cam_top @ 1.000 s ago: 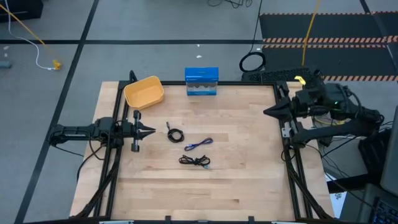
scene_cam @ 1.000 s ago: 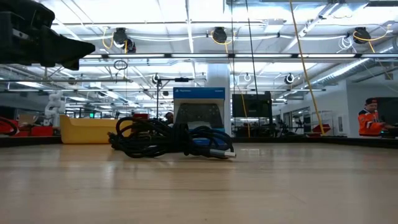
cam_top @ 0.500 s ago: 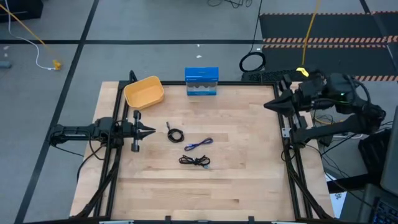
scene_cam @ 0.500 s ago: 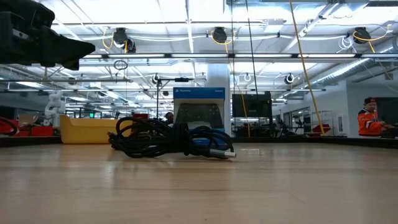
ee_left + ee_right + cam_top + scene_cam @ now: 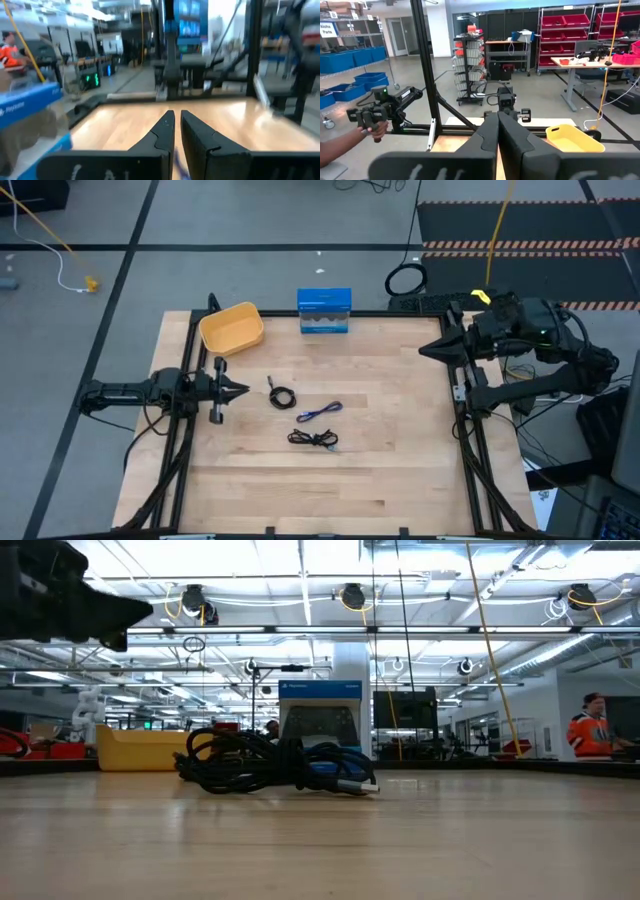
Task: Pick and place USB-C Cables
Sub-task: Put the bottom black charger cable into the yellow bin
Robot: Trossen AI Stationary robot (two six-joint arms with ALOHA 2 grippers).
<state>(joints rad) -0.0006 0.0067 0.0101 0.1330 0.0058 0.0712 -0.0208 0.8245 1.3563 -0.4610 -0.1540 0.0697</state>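
Three small cable bundles lie on the wooden table in the high view: a black coil [image 5: 282, 396], a purple-blue one [image 5: 320, 412] and a black one [image 5: 313, 439]. In the low view they overlap as one dark heap [image 5: 280, 765]. My left gripper [image 5: 243, 390] is shut and points right, just left of the black coil; its fingers [image 5: 175, 125] show closed in the left wrist view. My right gripper [image 5: 424, 350] is shut, by the table's right edge, far from the cables; it is also shut in its wrist view [image 5: 497, 120].
A yellow bin [image 5: 231, 328] sits at the far left corner and a blue box [image 5: 324, 311] at the far edge's middle. A large black ring coil [image 5: 405, 280] lies on the floor beyond. A person's hand [image 5: 375, 125] holding a device shows beyond the table.
My right gripper has moved toward the table's far edge and slightly toward the left, staying shut. The cables have not moved.
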